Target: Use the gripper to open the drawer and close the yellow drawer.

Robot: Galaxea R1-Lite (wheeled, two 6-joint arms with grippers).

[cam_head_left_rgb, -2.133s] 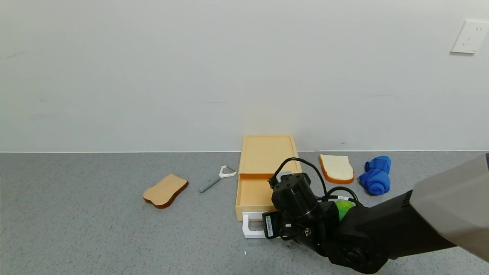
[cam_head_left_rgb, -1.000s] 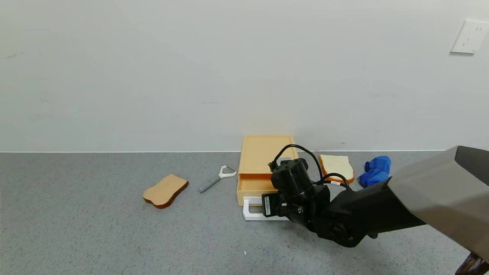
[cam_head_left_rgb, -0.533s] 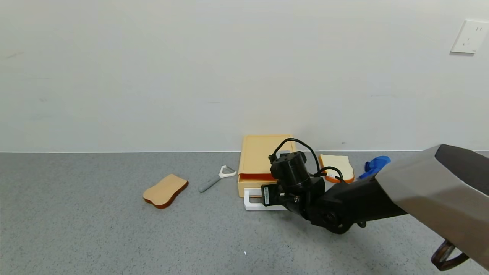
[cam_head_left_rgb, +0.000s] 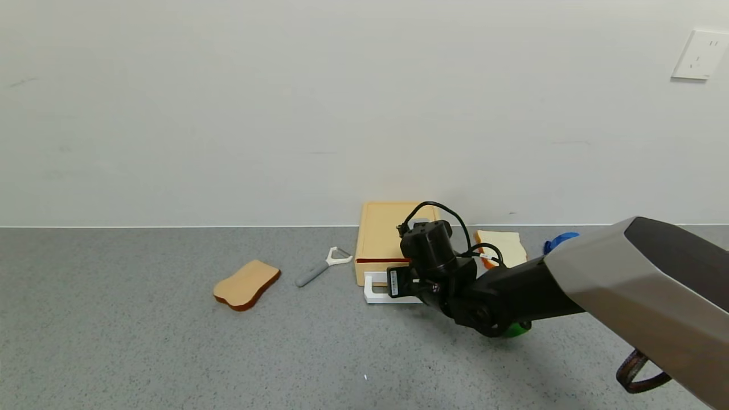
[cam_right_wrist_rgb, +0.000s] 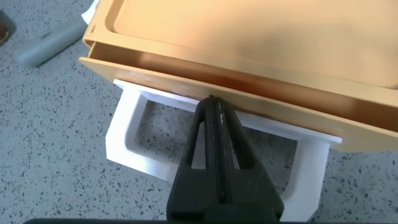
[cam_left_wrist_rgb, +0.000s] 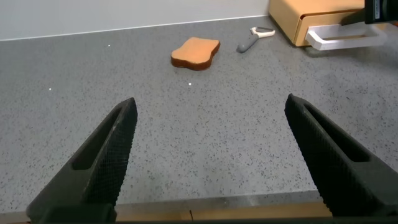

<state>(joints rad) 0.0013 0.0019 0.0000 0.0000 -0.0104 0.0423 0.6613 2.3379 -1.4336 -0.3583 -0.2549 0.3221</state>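
The yellow drawer (cam_head_left_rgb: 383, 230) lies flat against the back wall, its tray pushed almost fully in, with only a thin dark slit left. Its white loop handle (cam_head_left_rgb: 376, 292) sticks out toward me. My right gripper (cam_right_wrist_rgb: 215, 101) is shut and empty. Its fingertips press on the tray front (cam_right_wrist_rgb: 261, 93) above the handle (cam_right_wrist_rgb: 130, 134). In the head view its black wrist (cam_head_left_rgb: 430, 256) covers the drawer's front right corner. My left gripper (cam_left_wrist_rgb: 210, 102) is open and empty, well above the table near its front edge, far from the drawer (cam_left_wrist_rgb: 308, 15).
A tan bread slice (cam_head_left_rgb: 246, 283) and a grey peeler (cam_head_left_rgb: 320, 267) lie left of the drawer. A white bread slice (cam_head_left_rgb: 507, 242) and a blue cloth (cam_head_left_rgb: 561, 239) lie to its right, partly behind my right arm. A green object (cam_head_left_rgb: 517, 329) shows under that arm.
My right gripper has moved toward the wall, pushing the tray from well pulled out to almost fully in. The handle moved back with it.
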